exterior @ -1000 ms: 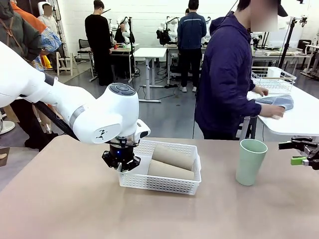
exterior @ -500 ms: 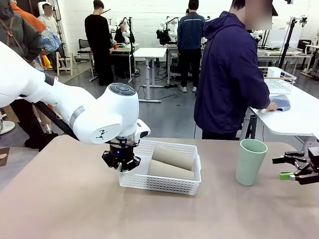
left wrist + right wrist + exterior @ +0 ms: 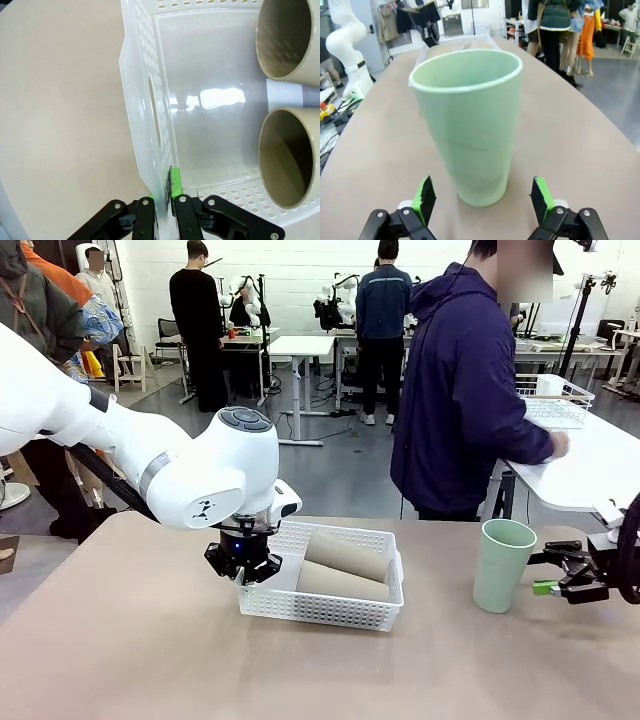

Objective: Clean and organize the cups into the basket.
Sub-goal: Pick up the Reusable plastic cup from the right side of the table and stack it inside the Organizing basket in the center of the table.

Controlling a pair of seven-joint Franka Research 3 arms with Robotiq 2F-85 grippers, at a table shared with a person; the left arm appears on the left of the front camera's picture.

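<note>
The white perforated basket (image 3: 330, 605) sits mid-table with two tan-brown cups (image 3: 345, 555) lying side by side in it, their open mouths (image 3: 287, 37) facing the left wrist camera. My left gripper (image 3: 243, 565) is shut on the basket's left end wall (image 3: 150, 150), one finger inside and one outside the rim. The mint green cup (image 3: 503, 565) stands upright on the table to the right of the basket. My right gripper (image 3: 548, 575) is open just right of that cup; in the right wrist view its green pads (image 3: 426, 192) flank the cup (image 3: 470, 130) without touching it.
A person in a dark blue hooded top (image 3: 460, 390) stands at the far side, turned toward a white side table (image 3: 590, 475) that carries a wire-grid basket (image 3: 550, 400). Bare tan tabletop (image 3: 150, 640) lies in front of the basket.
My right gripper has moved left toward the green cup and now sits close beside it. The person has turned farther toward the side table. The left gripper and basket have not moved.
</note>
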